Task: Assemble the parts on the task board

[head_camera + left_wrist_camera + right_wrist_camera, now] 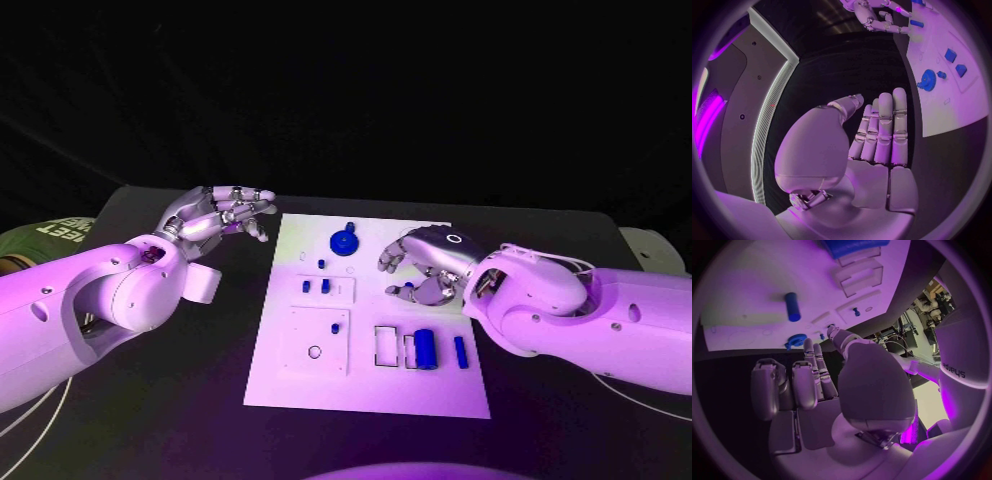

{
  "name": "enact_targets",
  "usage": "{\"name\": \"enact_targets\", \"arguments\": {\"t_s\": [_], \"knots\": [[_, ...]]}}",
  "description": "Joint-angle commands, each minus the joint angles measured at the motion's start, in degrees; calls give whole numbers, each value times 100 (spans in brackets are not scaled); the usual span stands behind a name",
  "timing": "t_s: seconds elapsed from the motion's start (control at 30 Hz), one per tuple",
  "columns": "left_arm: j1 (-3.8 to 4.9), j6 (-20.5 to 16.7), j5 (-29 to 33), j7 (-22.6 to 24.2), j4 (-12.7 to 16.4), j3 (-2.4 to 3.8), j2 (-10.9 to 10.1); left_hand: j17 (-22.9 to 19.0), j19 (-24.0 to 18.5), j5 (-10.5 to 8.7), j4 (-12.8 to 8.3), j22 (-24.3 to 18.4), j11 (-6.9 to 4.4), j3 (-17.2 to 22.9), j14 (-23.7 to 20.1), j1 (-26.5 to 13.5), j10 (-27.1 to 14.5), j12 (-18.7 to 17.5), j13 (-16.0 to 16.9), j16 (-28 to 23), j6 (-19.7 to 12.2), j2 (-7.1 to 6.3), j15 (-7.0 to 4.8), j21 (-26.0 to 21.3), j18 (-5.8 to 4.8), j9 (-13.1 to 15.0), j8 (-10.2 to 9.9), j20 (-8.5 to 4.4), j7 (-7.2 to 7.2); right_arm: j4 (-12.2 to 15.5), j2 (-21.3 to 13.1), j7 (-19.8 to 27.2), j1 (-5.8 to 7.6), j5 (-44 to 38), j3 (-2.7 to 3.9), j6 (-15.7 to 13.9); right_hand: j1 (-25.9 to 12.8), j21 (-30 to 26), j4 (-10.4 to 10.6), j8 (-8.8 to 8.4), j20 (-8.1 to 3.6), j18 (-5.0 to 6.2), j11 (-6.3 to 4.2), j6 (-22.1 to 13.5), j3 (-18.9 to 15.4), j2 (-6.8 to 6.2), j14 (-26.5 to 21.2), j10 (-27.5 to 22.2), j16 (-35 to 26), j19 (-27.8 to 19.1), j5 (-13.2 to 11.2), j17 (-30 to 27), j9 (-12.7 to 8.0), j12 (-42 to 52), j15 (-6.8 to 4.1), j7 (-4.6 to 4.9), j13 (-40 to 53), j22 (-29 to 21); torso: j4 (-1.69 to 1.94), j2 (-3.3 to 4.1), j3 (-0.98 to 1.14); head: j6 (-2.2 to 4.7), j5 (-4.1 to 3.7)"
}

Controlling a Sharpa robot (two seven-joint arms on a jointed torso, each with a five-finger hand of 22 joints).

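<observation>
Black table, white board [368,385] at centre with blue parts [424,350] in its slots. Right hand [427,262] hovers over it, empty, fingers loosely spread, seemingly choosing. Left hand [216,213] waits alongside, empty, fingers straight together.

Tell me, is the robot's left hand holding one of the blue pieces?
No, the left hand is empty, its fingers straight and together, off beside the task board.

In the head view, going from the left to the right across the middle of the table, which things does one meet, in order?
Left hand → left edge of the task board → blue round part → right hand.
</observation>
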Motion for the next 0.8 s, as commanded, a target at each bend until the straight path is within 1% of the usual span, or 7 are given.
{"name": "enact_targets", "arguments": {"t_s": [0.03, 0.17, 0.33, 0.43, 0.57, 0.7, 0.8], "knots": [[2, 126, 17, 68, 8, 1, 10, -6, 33, 9, -1, -9, -13, -30, -14, 2, -42, -18, -8, -26, -24, 36, 39, -20, 75, -9, -35, 19, 23, -37, -81, 13, 45, 151, -8, 623, 93, -32, 50, -23, 23, 80, -18, 34, -190, 3, 177, -58, 0, 196, 57, -28, 5, 48, 17, -31, -17, 1152, -6, 6, 2, 32, -30], [2, 129, 18, 72, 9, 0, 10, -6, 33, 9, -1, -9, -13, -30, -14, 2, -42, -18, -8, -26, -24, 36, 39, -20, 75, -9, -35, 19, 23, -88, -168, 42, 96, 12, -13, 822, 311, -169, 215, -99, 10, 104, -30, 4, -685, 101, 177, -191, 8, 162, 54, -48, -14, 123, 8, -54, -54, 1112, 0, 13, 9, 37, -47], [2, 127, 18, 72, 7, 0, 9, -6, 33, 9, -1, -9, -13, -30, -14, 2, -42, -18, -8, -26, -24, 36, 39, -20, 75, -9, -35, 19, 23, -108, -188, 49, 106, -87, -26, 976, 521, -227, 380, -150, 3, 111, -42, -11, -1032, 179, 170, -281, 0, 154, 47, -83, -27, 188, -4, -103, -89, 1096, 15, 15, 6, 50, -56], [2, 120, 20, 68, 8, 0, 4, -6, 32, 8, 2, -11, -13, -35, -14, -3, -44, -16, -8, -27, -25, 37, 40, -23, 76, -9, -36, 21, 22, -128, -181, 48, 98, -112, -36, 1068, 574, -227, 432, -161, -1, 111, -49, -11, -1104, 203, 171, -274, 1, 157, 44, -87, -29, 221, -9, -125, -93, 1096, 13, 19, 1, 51, -55], [2, 117, 23, 61, 9, 0, -5, -7, 32, 7, 8, -13, -13, -41, -13, -10, -47, -14, -8, -27, -26, 39, 41, -27, 76, -10, -36, 23, 21, -146, -169, 53, 72, -121, -46, 1125, 609, -225, 471, -169, -6, 110, -58, -13, -1143, 221, 166, -251, -8, 160, 48, -109, -31, 254, -15, -137, -93, 1097, 10, 22, 6, 41, -43], [2, 114, 24, 55, 11, -1, -12, -7, 32, 7, 8, -13, -13, -41, -13, -10, -47, -14, -8, -27, -26, 39, 41, -27, 76, -10, -36, 23, 21, -171, -143, 48, 43, -123, -50, 1102, 667, -202, 520, -167, -16, 106, -74, 12, -1153, 262, 159, -195, -24, 172, 63, -139, -29, 310, -28, -145, -89, 1104, 4, 19, 10, 36, -40], [2, 114, 24, 55, 13, -1, -14, -7, 32, 8, 16, -14, -13, -43, -12, -16, -47, -12, -8, -26, -25, 47, 42, -29, 76, -10, -35, 24, 22, -202, -111, 40, 22, -121, -52, 1053, 781, -112, 575, -149, -37, 88, -100, 86, -1065, 345, 152, -83, -42, 207, 79, -170, -20, 395, -53, -145, -89, 1131, 4, 14, 8, 31, -43]]}}
